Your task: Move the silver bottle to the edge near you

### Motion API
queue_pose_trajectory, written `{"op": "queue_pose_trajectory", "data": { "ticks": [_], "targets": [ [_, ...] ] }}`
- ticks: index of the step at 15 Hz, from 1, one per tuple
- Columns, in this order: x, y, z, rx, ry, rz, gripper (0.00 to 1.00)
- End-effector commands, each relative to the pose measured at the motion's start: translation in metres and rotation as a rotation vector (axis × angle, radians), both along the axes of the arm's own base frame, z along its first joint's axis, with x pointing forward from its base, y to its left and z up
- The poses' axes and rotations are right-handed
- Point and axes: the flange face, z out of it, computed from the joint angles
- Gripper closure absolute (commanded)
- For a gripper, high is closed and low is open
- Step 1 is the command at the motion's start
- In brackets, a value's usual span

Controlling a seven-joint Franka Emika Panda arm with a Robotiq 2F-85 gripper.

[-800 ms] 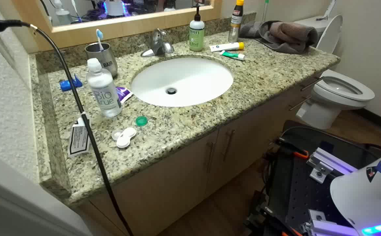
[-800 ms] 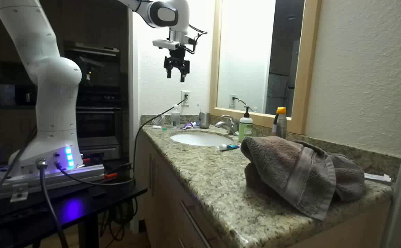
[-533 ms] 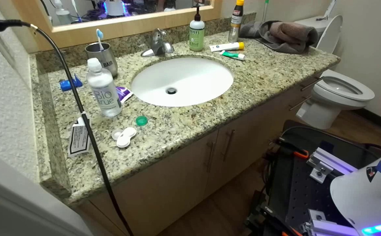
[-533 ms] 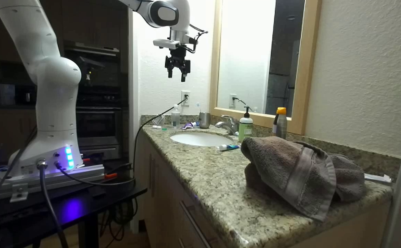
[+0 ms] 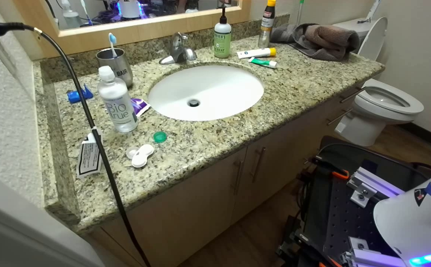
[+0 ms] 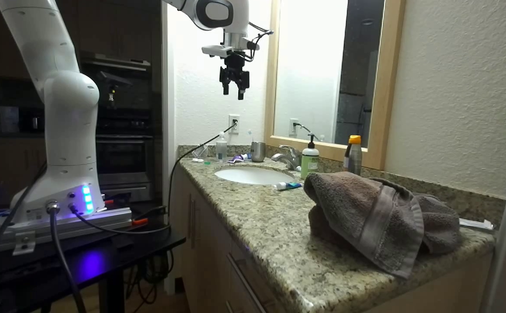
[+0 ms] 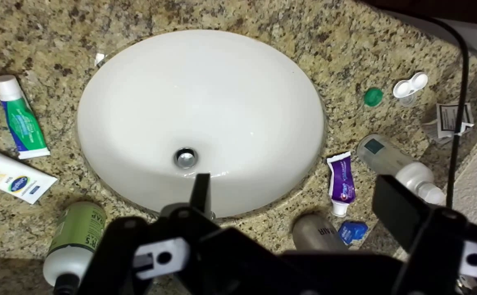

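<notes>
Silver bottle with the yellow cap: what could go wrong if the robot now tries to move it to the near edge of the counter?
The silver bottle stands close beside the bunched towel, so the open gripper might snag that too. The Cetaphil tube and the green-and-blue tube lie in front of it; a low drag could hit them and tip it. If released too close to the near edge, it may fall off.

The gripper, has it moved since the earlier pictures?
Yes. In an exterior view, the gripper has shifted right and slightly up in the picture, from above-left of the wall outlet to nearly straight above it.
</notes>
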Motion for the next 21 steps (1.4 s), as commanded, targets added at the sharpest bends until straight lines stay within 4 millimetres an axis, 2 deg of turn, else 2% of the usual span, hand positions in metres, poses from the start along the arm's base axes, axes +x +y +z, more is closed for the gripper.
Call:
{"op": "queue_pose_trajectory", "data": {
  "ticks": [1,3,7,10,11,12,14,15,16,18,21],
  "targets": [
    [0.038,-0.002,-0.028,-0.091,0.011,-0.121,0.00],
    [0.072,-0.018,-0.041,-0.118,-0.031,-0.233,0.00],
    [0.114,-0.059,-0.047,-0.144,-0.073,-0.466,0.00],
    [0.121,-0.095,-0.037,-0.121,-0.059,-0.648,0.00],
    [0.121,-0.101,-0.033,-0.101,-0.042,-0.702,0.00],
    [0.116,-0.086,-0.041,-0.130,-0.065,-0.622,0.00],
    [0.117,-0.099,-0.034,-0.120,-0.058,-0.679,0.00],
    [0.116,-0.095,-0.035,-0.134,-0.047,-0.646,0.00],
    [0.124,-0.100,-0.038,-0.155,-0.037,-0.690,0.00],
    [0.132,-0.127,-0.034,-0.135,0.003,-0.845,0.00],
    [0.132,-0.171,-0.020,-0.113,0.008,-1.019,0.00]
  ]
}}
